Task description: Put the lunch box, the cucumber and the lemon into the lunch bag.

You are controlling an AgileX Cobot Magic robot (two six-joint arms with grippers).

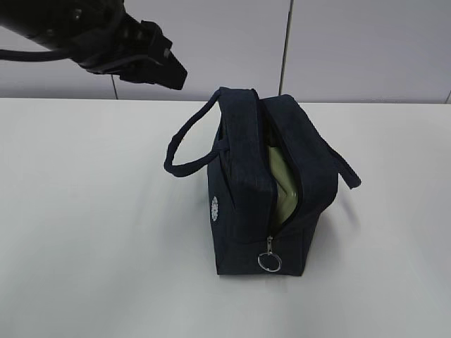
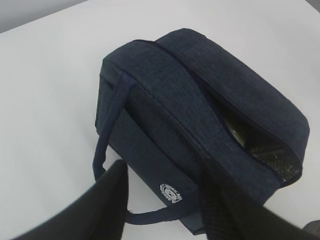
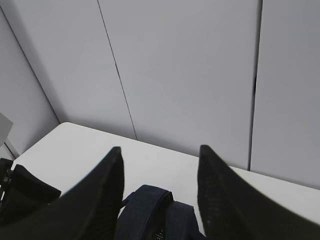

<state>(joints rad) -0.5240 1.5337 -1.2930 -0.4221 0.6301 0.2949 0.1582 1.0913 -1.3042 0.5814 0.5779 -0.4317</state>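
Observation:
The navy lunch bag (image 1: 243,183) stands in the middle of the white table with its top zipper open. The pale green lining of the bag shows inside the opening. The cucumber and the lemon are not in view. In the left wrist view the bag (image 2: 165,95) fills the frame, with something dark and glossy (image 2: 235,132) in the opening that I cannot identify. My left gripper (image 1: 169,70) hangs open and empty above and to the left of the bag (image 2: 162,167). My right gripper (image 3: 160,148) is open and empty high up and well back from the bag.
The silver ring pull (image 1: 269,261) hangs at the bag's near end. One loop handle (image 1: 184,151) sticks out to the left, the other (image 1: 345,172) droops to the right. A grey panelled wall (image 1: 352,49) stands behind the table.

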